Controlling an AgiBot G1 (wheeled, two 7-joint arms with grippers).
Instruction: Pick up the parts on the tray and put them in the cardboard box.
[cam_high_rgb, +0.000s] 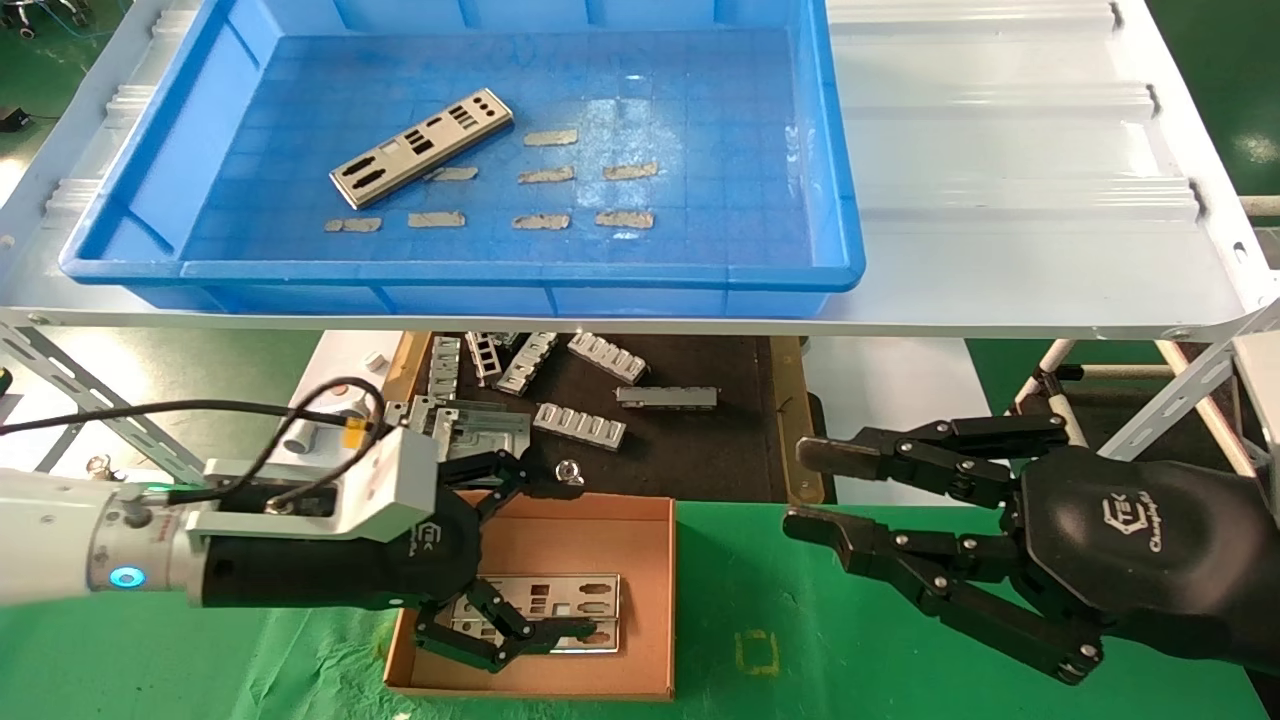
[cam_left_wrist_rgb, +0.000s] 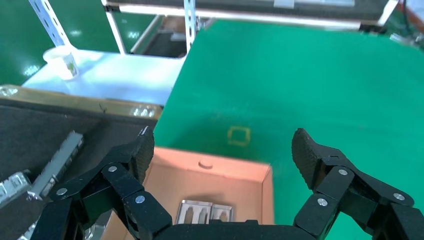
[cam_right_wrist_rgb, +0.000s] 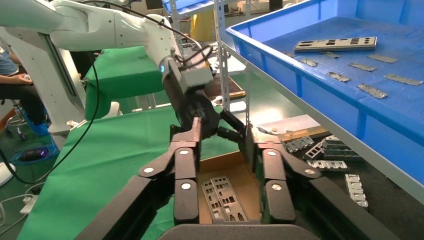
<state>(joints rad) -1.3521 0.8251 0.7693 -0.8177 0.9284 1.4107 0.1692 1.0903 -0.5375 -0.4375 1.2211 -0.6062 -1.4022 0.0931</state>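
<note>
One part (cam_high_rgb: 422, 148) left in tray (cam_high_rgb: 150, 170), among tape scraps (cam_high_rgb: 548, 176). Left gripper (cam_high_rgb: 545, 555) spread empty over cardboard box (cam_high_rgb: 640, 520) holding plates (cam_high_rgb: 560, 598); right gripper (cam_high_rgb: 815, 488) open, green cloth's right side. Brackets (cam_high_rgb: 580, 424) beyond box.

The lower work surface is covered by a green cloth (cam_high_rgb: 850, 640), somewhat wrinkled toward the robot's left, with a small yellow square mark (cam_high_rgb: 757, 652) on it. The cardboard box (cam_high_rgb: 645, 600) sits directly on this cloth, just left of that mark. Behind the box lies a dark mat (cam_high_rgb: 700, 440) with wooden edges, strewn with ribbed grey metal brackets (cam_high_rgb: 580, 425). A white panel (cam_high_rgb: 890, 400) lies beside the mat on the robot's right. Above all this runs a white metal shelf (cam_high_rgb: 1020, 180) (ribbed across its top), and the blue tray (cam_high_rgb: 840, 200) rests directly on it, toward its left side.
</note>
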